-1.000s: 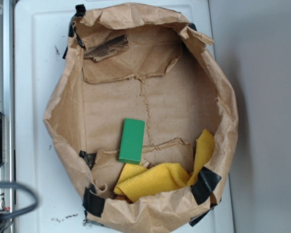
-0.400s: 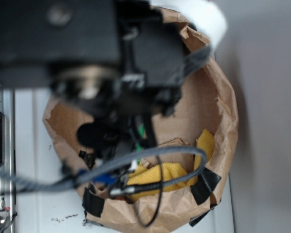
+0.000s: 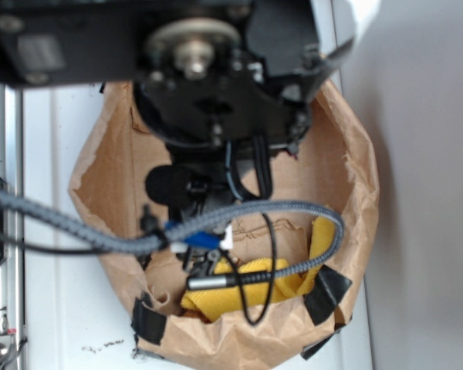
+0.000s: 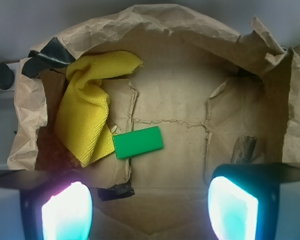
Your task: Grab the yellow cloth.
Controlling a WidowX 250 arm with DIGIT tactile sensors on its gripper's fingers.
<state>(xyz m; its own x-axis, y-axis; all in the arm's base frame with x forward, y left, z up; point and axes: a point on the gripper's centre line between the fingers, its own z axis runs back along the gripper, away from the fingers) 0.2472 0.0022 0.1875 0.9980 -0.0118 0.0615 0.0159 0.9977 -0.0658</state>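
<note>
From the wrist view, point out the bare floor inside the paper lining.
Open brown paper lining stretches right of the yellow cloth and above the green block, up to a bark-like scrap. Crowded on the left, where cloth and block touch.

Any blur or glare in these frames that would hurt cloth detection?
Exterior: arm is blurred, close to the lens, and hides most of the yellow cloth. Wrist: cloth and green block sharp; glowing finger pads blown out with a colour tint.

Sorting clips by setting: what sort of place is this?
Likely a lab test bench: a paper-lined bin holding practice props, a cloth and a block, on a white surface with a metal rail.
</note>
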